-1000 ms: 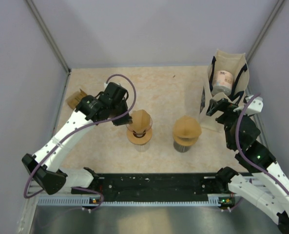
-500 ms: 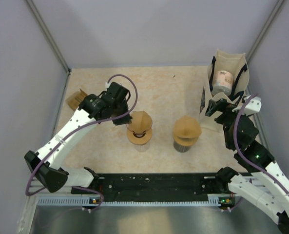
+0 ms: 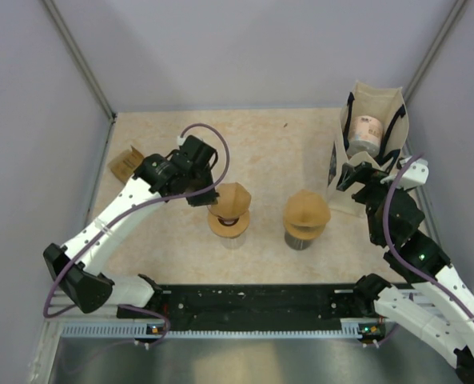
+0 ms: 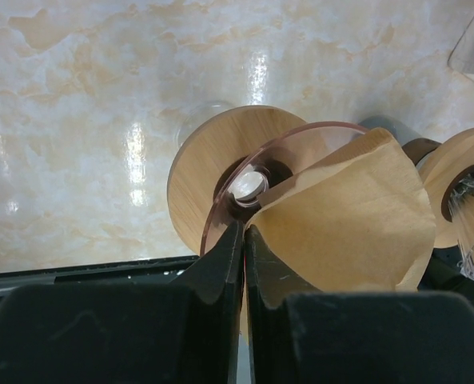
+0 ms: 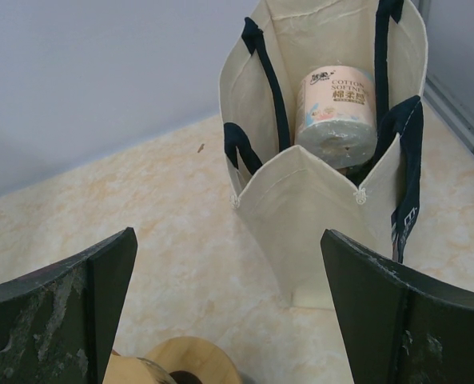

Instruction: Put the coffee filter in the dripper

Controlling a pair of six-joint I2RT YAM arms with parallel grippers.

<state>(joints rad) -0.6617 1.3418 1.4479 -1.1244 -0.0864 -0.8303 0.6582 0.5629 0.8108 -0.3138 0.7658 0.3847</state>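
Beige marbled surface [image 3: 276, 136], enclosed by pale grey walls. The left fingers [image 4: 221, 264] reach to the dripper [image 4: 209, 160] standing left of centre. They are almost pressed together and pinch the near edge of the brown coffee filter [image 4: 340, 216]; a strip of paper shows in the slit between them. The filter sits in the dripper's clear cone, its fanned edge rising above the cone's rim and the round wooden collar below. A second dripper [image 3: 305, 210], nearby to the right but apart, carries a brown filter of its own. The right fingers [image 5: 85, 312] are spread wide and hold nothing. They face a cream tote bag [image 5: 316, 208] with dark handles at the far right, in which a paper roll [image 5: 336, 108] stands. A small brown object [image 3: 125, 162] lies near the left wall.
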